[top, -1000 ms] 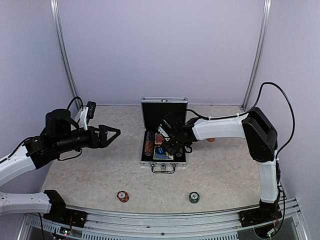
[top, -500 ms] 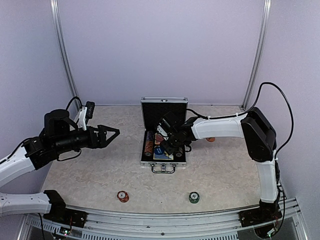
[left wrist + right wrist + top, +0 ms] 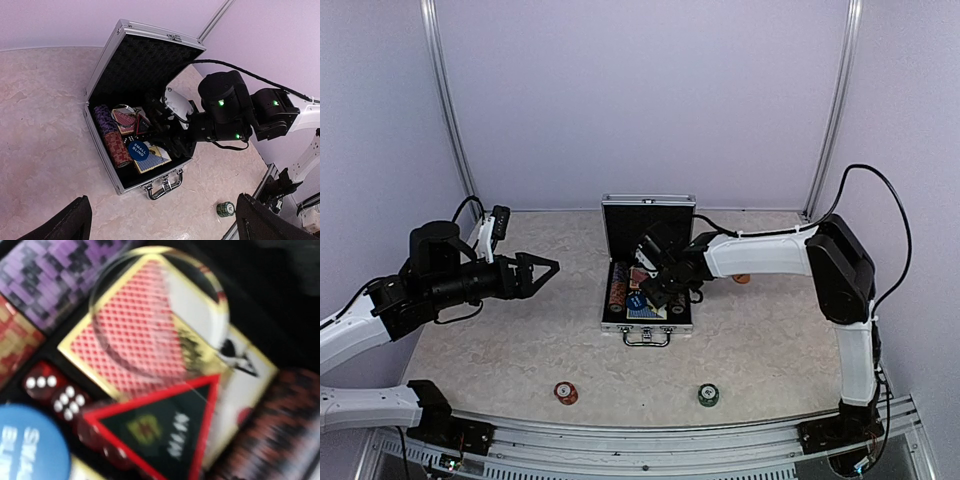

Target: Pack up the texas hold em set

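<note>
From above, the silver case (image 3: 648,225) sat open in the middle of the desk (image 3: 500,340), with its lid upright so the compartments stayed reachable. The right tool (image 3: 655,288) dipped inside it, probably to seat a piece. Its jaws were apart. The left tool (image 3: 548,267) hung spread wide and empty, well left of the case, likely keeping clear. A red chip stack (image 3: 565,392) and a green chip stack (image 3: 708,395) stood unpacked near the front edge.

The left wrist view showed chips (image 3: 112,135) filling the case's left channel, and a blue disc (image 3: 138,150) lying on the blue deck (image 3: 154,161) near the handle.

In the right wrist view, a clear disc (image 3: 150,315) rested on the red deck (image 3: 82,350). The triangle marker (image 3: 165,425) overlapped the deck's corner, with red dice (image 3: 47,390) beside it.
</note>
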